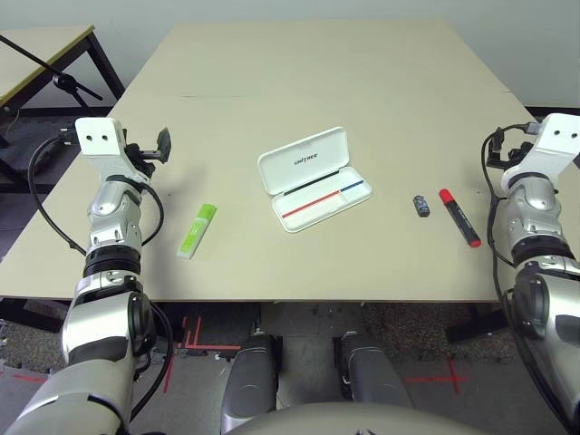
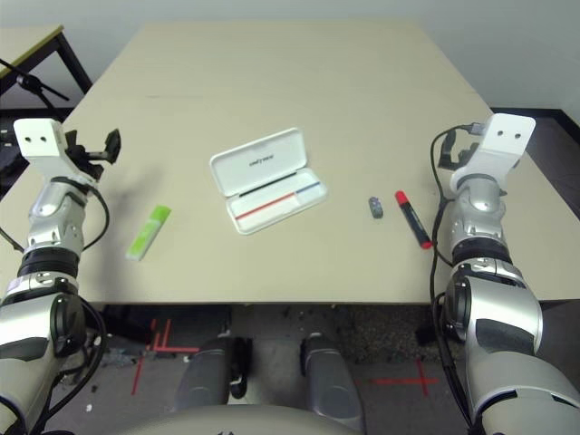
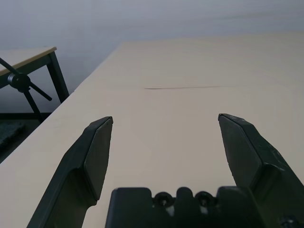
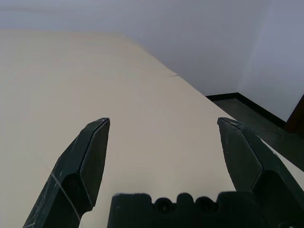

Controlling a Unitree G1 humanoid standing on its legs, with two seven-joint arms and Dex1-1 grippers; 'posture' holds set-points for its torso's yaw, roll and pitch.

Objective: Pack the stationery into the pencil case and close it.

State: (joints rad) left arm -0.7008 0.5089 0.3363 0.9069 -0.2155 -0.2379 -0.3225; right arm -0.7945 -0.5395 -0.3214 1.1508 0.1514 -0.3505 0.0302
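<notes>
The white pencil case [image 1: 304, 159] lies open at the table's middle, its lid folded back. A thin red and blue pencil rests in its tray. The lime-green and white highlighter [image 1: 197, 230] lies to the case's left, near the front edge. To the case's right sit the small dark block [image 1: 421, 205] and the red-capped marker [image 1: 459, 217]. My left gripper [image 1: 161, 145] hovers open over the table's left edge, beyond the highlighter. My right gripper [image 2: 446, 150] is raised at the right edge, beyond the marker, and is open too. Both wrist views show spread fingers [image 3: 97, 147] [image 4: 90, 152] with nothing between them.
The beige table [image 1: 362, 72] stretches bare behind the case. Off its left side stand a second table [image 1: 36, 50] and a black stand rod [image 1: 63, 80]. Dark floor lies beyond the right edge.
</notes>
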